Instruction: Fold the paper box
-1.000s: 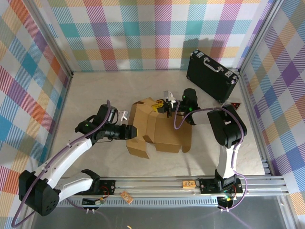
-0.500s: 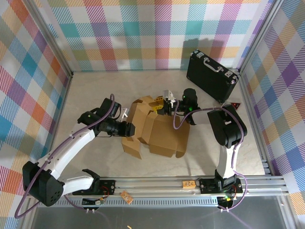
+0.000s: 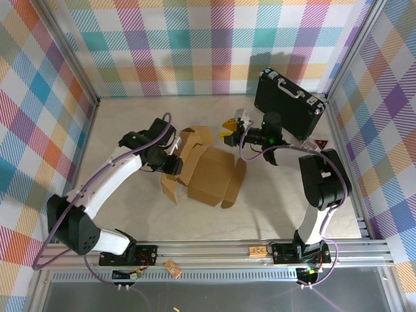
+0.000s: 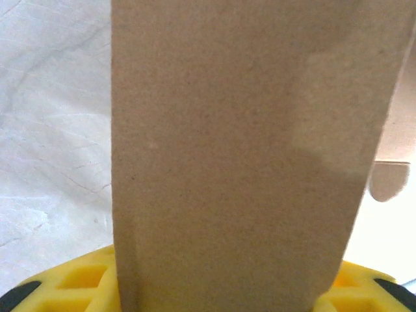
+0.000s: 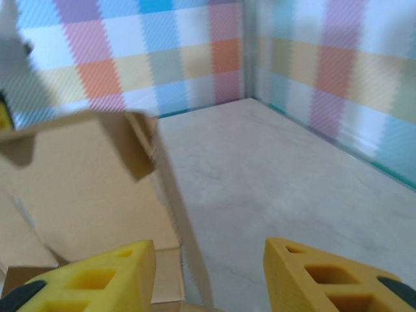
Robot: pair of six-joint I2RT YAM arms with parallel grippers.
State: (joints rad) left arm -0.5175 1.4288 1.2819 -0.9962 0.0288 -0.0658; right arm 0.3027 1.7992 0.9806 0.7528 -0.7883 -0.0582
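Seen from above, the brown cardboard box (image 3: 211, 170) sits half formed on the pale table (image 3: 123, 123), well apart from the black case (image 3: 289, 104), on the side of the case nearer the arm bases and towards the left arm. Its large flat panel faces up, one rounded flap trails from the edge nearer the case, and several flaps stand loose on the far side from the case.

The left gripper (image 3: 174, 164) is at the box's edge farthest from the case. In the left wrist view a tall cardboard flap (image 4: 240, 149) rises straight out from between the yellow pads (image 4: 58, 286), so I read this hand as clamped on that flap.

The right gripper (image 3: 229, 130) hangs between the case and the box, near the box but clear of the cardboard. In the right wrist view its two yellow fingers (image 5: 325, 273) stand apart with bare table between them, so this hand is open and empty. The box lies ahead of it.

My judgement: folding is midway, the walls raised but nothing locked. The left hand is steadying or turning the box. Next, I would bring the open right hand down from the case side onto a loose flap and press it inward while the left hand keeps the box from sliding.
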